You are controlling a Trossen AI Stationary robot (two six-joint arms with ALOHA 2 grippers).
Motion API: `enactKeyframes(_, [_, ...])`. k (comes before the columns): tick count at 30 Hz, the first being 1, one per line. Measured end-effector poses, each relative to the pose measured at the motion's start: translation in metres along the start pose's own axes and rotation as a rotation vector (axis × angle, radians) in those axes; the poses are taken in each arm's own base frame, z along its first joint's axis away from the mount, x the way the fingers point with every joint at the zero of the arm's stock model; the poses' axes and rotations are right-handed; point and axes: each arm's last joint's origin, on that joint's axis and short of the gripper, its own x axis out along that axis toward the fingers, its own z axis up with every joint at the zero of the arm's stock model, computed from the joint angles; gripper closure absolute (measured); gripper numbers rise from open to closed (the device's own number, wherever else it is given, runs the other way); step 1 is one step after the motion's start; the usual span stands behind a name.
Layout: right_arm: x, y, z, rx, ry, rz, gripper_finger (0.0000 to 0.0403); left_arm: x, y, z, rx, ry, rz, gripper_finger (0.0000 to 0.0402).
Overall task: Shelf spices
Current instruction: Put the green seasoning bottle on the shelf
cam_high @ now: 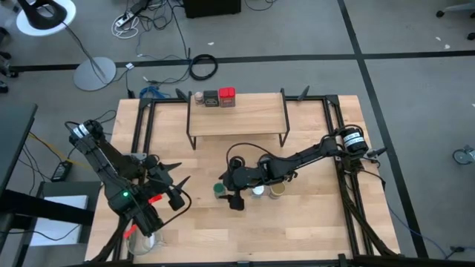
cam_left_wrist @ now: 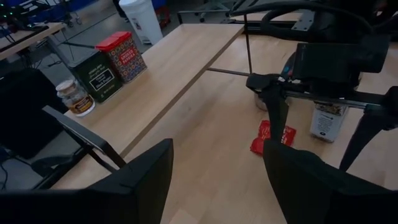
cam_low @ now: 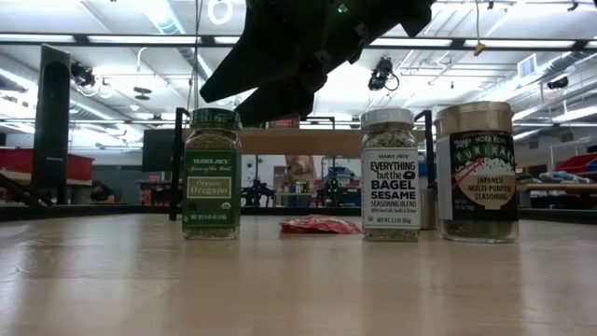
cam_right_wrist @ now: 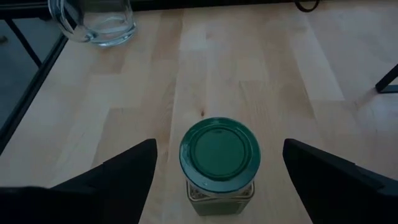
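The shelf (cam_high: 237, 115) stands at the table's far middle. At its left end sit a small tan-lidded jar (cam_high: 199, 97), a dark square tin (cam_high: 211, 98) and a red tin (cam_high: 227, 96). On the table in front stand a green-lidded jar (cam_right_wrist: 219, 155), a white-capped jar (cam_low: 388, 175) and a wider dark jar (cam_low: 477, 173). My right gripper (cam_high: 227, 189) is open, slanting down over the green jar (cam_high: 220, 190). Its fingers stand on either side of the lid without touching. My left gripper (cam_left_wrist: 217, 180) waits open at the table's left, with nothing between its fingers.
A flat red packet (cam_left_wrist: 272, 137) lies on the table between the jars and the shelf. A clear glass cup (cam_right_wrist: 93, 22) stands near the table's near left corner. Bare wood lies in front of the jars and along most of the shelf top (cam_left_wrist: 168, 68).
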Motion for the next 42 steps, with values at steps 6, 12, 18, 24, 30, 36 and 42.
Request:
enactKeyframes(6, [0.000, 0.000, 0.001, 0.002, -0.008, 0.001, 0.0060, 0.000, 0.000, 0.000, -0.001, 0.000, 0.000, 0.0149])
enactKeyframes(12, [0.009, 0.002, 0.003, 0.015, -0.085, 0.033, 0.0060, 0.000, 0.000, 0.000, -0.002, 0.000, -0.001, 0.0149])
enactKeyframes(18, [0.031, 0.003, -0.010, 0.003, -0.077, 0.003, 0.0062, 0.000, -0.001, 0.000, -0.007, -0.001, -0.001, 0.0149])
enactKeyframes(24, [0.026, 0.003, -0.006, -0.011, -0.073, -0.006, 0.0069, 0.000, -0.001, 0.000, -0.001, 0.000, -0.002, 0.0149])
enactKeyframes(30, [0.026, 0.001, -0.013, 0.008, 0.002, -0.011, 0.0069, 0.000, 0.000, 0.000, 0.004, 0.000, 0.000, 0.0149])
enactKeyframes(36, [0.026, 0.002, -0.013, 0.009, -0.001, 0.007, 0.0087, 0.000, 0.000, 0.000, 0.004, 0.000, 0.000, 0.0149])
enactKeyframes(42, [0.026, 0.002, -0.014, 0.009, 0.004, 0.010, 0.0136, 0.000, -0.001, 0.000, 0.002, 0.000, -0.001, 0.0149])
